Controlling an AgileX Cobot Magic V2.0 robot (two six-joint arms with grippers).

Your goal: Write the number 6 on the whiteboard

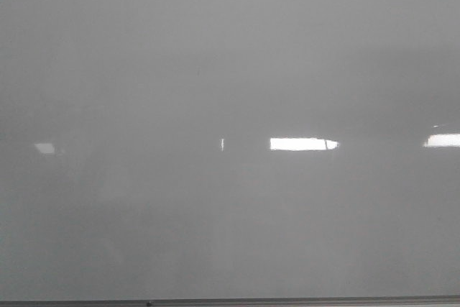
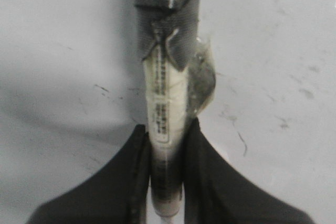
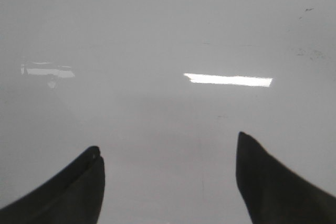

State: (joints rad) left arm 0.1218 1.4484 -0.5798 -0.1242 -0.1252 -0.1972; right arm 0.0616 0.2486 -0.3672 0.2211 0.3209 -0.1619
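The whiteboard [image 1: 230,213] is a glossy pale grey board that fills the front view; no gripper shows there. In the left wrist view my left gripper [image 2: 167,125] is shut on a white marker [image 2: 165,93] whose far end is wrapped in dark tape, pointing out over the whiteboard [image 2: 63,51]. In the right wrist view my right gripper [image 3: 168,148] is open and empty above the bare whiteboard [image 3: 168,35]. No number 6 shows in any view. Only short thin dark strokes [image 2: 241,142] and faint smudges lie beside the marker.
A thin grey frame edge [image 1: 287,301] runs along the board's near side. Bright rectangular light reflections [image 1: 302,144] lie on the board, also in the right wrist view [image 3: 228,80].
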